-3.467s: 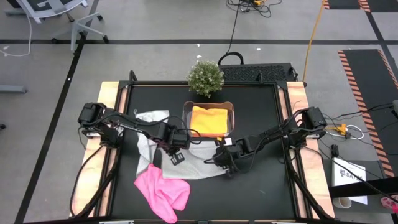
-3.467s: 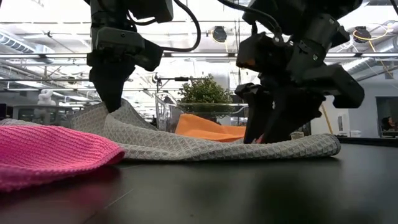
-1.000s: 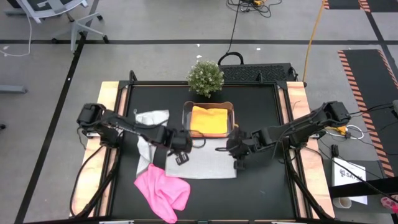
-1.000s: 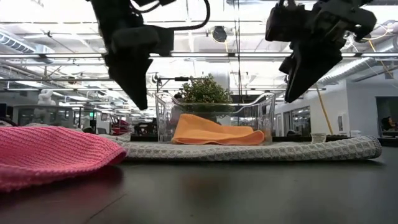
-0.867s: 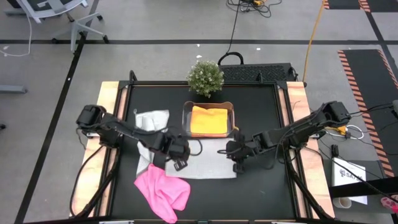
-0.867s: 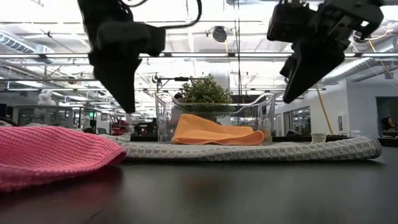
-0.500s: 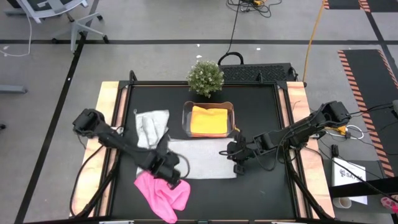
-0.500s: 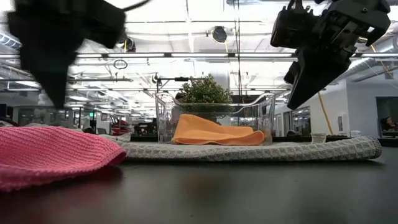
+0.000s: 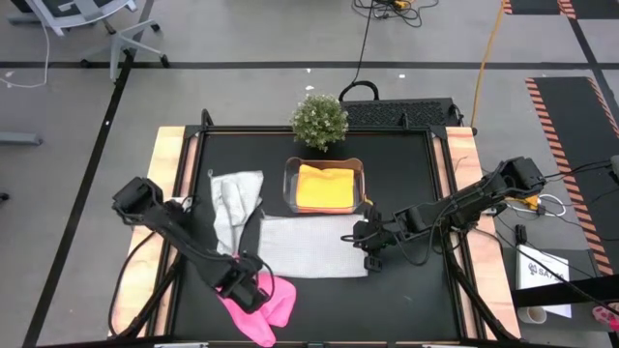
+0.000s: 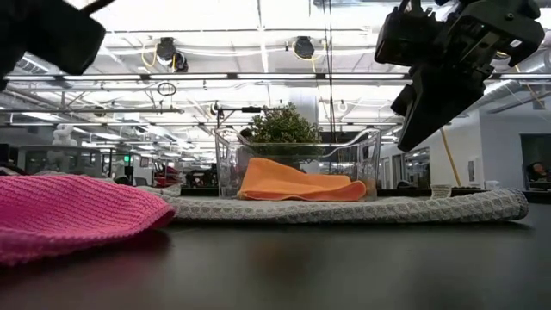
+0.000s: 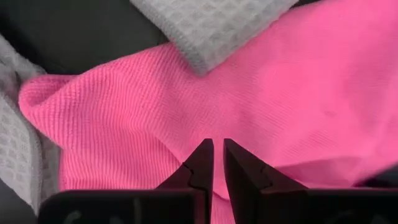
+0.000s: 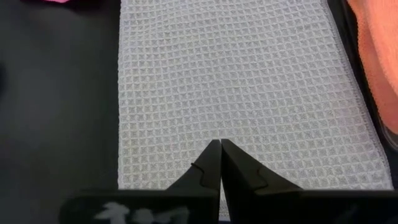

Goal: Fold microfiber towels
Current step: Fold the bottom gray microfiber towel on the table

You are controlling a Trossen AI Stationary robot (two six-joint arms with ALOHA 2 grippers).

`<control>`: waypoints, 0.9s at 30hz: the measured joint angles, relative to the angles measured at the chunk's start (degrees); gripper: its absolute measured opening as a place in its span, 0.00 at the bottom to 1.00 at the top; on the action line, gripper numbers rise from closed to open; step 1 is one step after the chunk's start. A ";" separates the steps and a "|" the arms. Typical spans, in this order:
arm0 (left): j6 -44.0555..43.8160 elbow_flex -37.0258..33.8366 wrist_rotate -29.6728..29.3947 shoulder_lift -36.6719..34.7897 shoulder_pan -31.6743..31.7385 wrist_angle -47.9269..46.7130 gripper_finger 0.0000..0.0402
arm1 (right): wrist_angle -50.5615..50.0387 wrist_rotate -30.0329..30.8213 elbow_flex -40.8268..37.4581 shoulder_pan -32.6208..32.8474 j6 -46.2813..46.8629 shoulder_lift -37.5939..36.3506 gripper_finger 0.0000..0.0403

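Note:
A light grey towel (image 9: 314, 246) lies folded flat at mid-table. Above its right edge my right gripper (image 9: 372, 256) hangs shut, slanting down, touching nothing; its fingertips (image 12: 219, 144) show over the weave. A bright pink towel (image 9: 266, 307) lies bunched at the near left, partly under the grey towel's corner (image 11: 205, 31). My left gripper (image 11: 217, 149) points straight down above the pink towel (image 11: 280, 93), with only a slit between its fingers and nothing in it. A second grey towel (image 9: 235, 198) lies crumpled at the far left. The orange towel (image 9: 324, 186) lies folded in a clear tub.
The clear tub (image 9: 360, 184) stands just beyond the folded grey towel, and a small potted plant (image 9: 319, 118) stands at the far edge. Black tabletop shows bare at the near right and far right. Wooden side rails (image 9: 464, 193) border the table.
My left gripper has swung from the folded grey towel's left edge toward the table's near-left, sinking slightly and rolling about its own axis. It now stands over the pink towel. The folded grey towel, rumpled before, now lies flat; the other towels have not moved.

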 joint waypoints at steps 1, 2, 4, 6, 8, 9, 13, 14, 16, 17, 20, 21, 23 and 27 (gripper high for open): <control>-0.10 0.00 0.55 0.94 -0.05 0.40 0.09 | -0.02 0.00 0.00 -0.01 -0.01 0.00 0.00; -0.20 0.02 1.44 2.08 -0.11 0.68 0.09 | -0.07 0.00 0.00 0.00 -0.02 0.00 0.00; -0.20 -0.03 3.42 4.18 -0.44 0.33 0.09 | -0.05 0.00 0.00 0.00 0.00 -0.02 0.00; 0.02 0.07 6.91 5.62 -0.48 -0.02 0.09 | -0.10 -0.02 0.00 0.00 0.00 -0.02 0.00; 0.95 0.24 12.46 6.45 -0.74 -1.19 0.09 | -0.11 -0.68 0.00 -0.02 -0.01 -0.02 0.00; 2.18 0.24 16.39 6.67 -1.08 -1.86 0.09 | -0.12 -1.34 0.00 -0.02 -0.09 -0.02 0.00; 4.42 -0.11 26.24 6.23 -3.41 -5.53 0.09 | -0.15 -1.51 0.00 -0.02 -0.34 -0.02 0.00; 3.86 -0.06 26.63 5.21 -3.64 -6.66 0.09 | -0.17 -1.49 0.00 -0.01 -0.46 -0.02 0.00; 1.71 0.48 24.61 2.78 -3.65 -7.87 0.09 | -0.11 -1.49 0.00 -0.02 -0.88 -0.02 0.00; 0.52 0.58 21.66 1.52 -3.55 -8.22 0.09 | -0.11 -1.52 0.00 0.00 -1.17 -0.02 0.00; -2.70 0.89 9.60 -2.88 -2.39 -8.83 0.09 | -0.07 -3.03 0.00 -0.02 -1.55 -0.02 0.00; -3.09 0.97 5.47 -4.11 -1.93 -9.03 0.09 | -0.07 -3.30 0.00 0.00 -1.72 -0.02 0.00; -2.97 0.98 -1.10 -5.75 -0.67 -10.33 0.09 | -0.05 -4.35 0.00 0.00 -1.81 0.00 0.00; -0.61 0.98 -8.42 -6.69 2.18 -13.14 0.09 | 0.46 -4.06 0.00 0.00 -2.67 2.02 0.00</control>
